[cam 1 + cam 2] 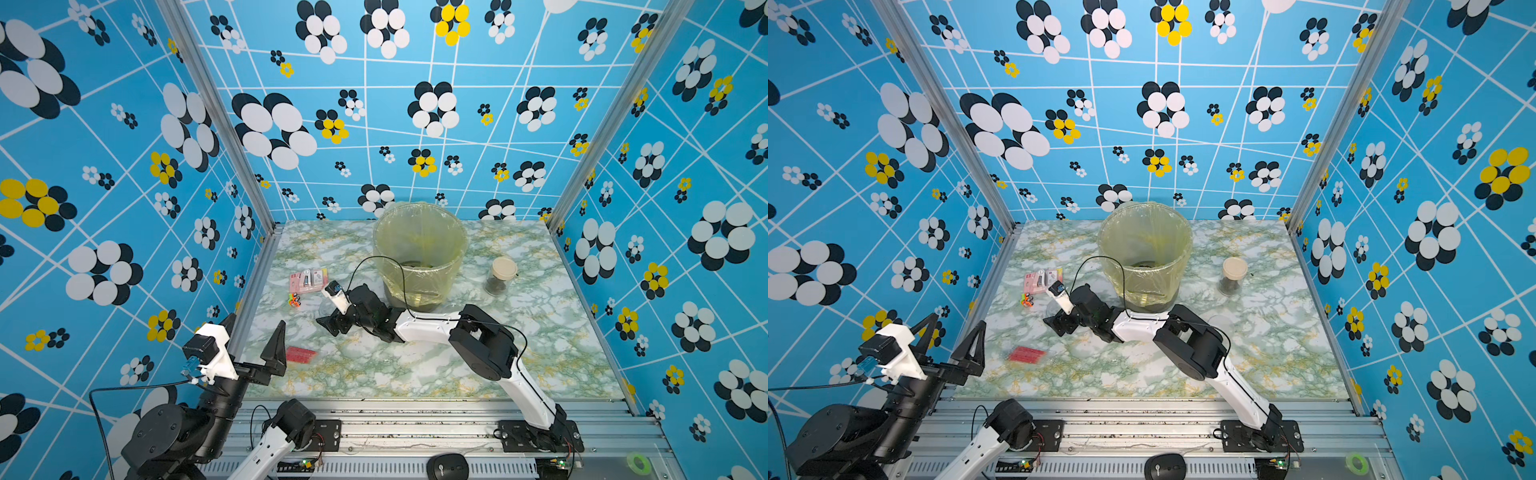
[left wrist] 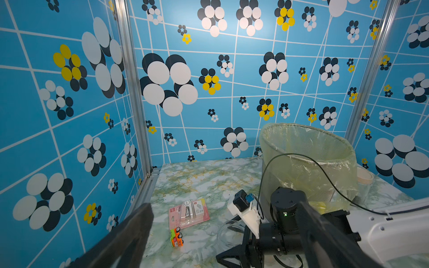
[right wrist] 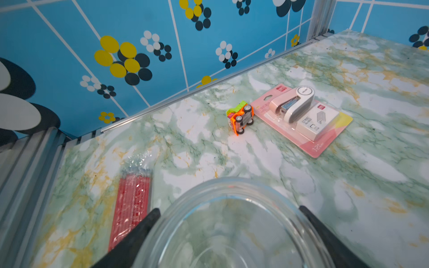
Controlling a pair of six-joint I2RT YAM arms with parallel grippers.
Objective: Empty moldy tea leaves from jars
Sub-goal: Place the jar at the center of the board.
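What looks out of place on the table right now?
The toy truck lies tipped on its side, wheels facing sideways, beside the pink stapler pack. Nothing else stands out: the right pincer grips an empty clear jar, and the lidded jar stands upright beside the bin.

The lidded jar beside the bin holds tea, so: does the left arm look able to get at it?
Probably not easily. The left gripper hangs open at the near left corner; the lidded jar stands on the far side of the bin, and the right arm stretches across between them.
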